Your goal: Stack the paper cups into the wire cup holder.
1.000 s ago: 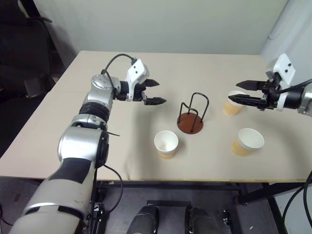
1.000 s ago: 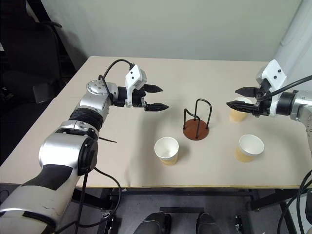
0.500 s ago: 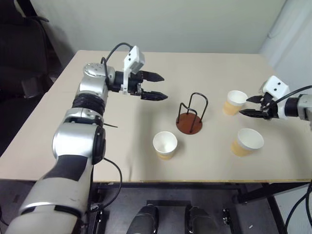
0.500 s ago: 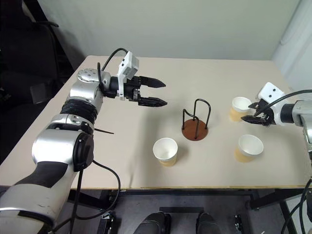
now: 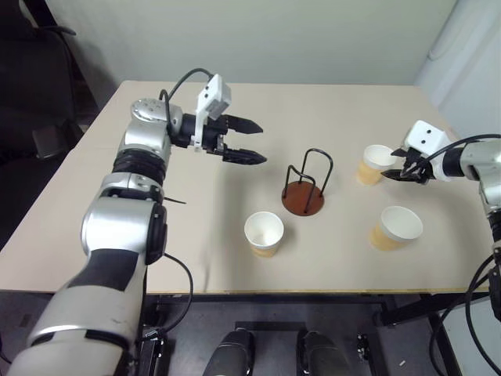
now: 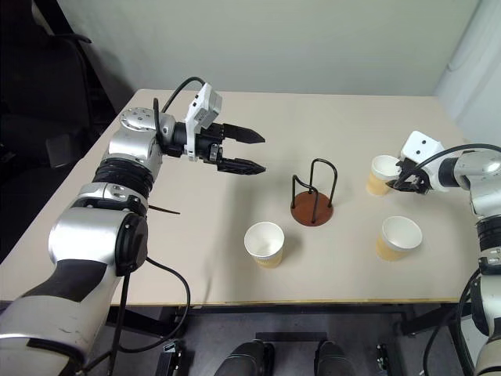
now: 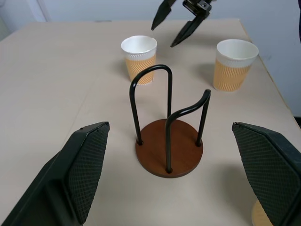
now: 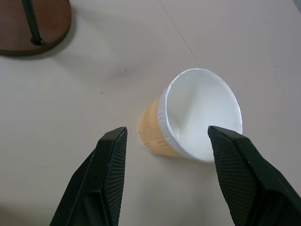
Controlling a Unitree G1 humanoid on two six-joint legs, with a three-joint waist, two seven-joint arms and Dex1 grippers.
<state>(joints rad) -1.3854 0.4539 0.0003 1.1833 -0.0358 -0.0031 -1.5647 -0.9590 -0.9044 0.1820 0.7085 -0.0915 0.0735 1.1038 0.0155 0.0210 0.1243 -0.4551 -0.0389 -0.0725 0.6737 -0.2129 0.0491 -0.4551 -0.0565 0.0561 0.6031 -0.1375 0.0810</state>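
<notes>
Here the right gripper [image 8: 164, 176] is lined up on the far cup [image 8: 193, 120] — its jaws stand part open, narrower than the cup's rim and short of its wall, holding nothing. To do the grasp well, the robot would likely need to open the jaws wider and carry the fingers on until the cup's upper body sits squarely between the pads, then close gently; a thin paper wall will dent if squeezed hard, and a cup this light will probably skid or tip if one finger arrives first. Gripping below the rolled rim looks the safer choice.

The right arm reaches in from the table's right edge, its gripper angled downward and pointing toward the robot's left at the far cup [image 5: 377, 163]. The left gripper [image 5: 246, 141] hangs above the table [image 5: 196, 204], well apart from every cup, fingers spread wide and empty, pointing across toward the holder [image 5: 305, 186].

The holder stands upright near the middle of the table, its wire loops empty — no cup is stacked yet. The near cup [image 5: 264, 233] sits in front of the holder toward the robot, and the right cup [image 5: 397, 227] stands near the front right, nearer the robot than the far cup. All three are upright and apart from each other.
</notes>
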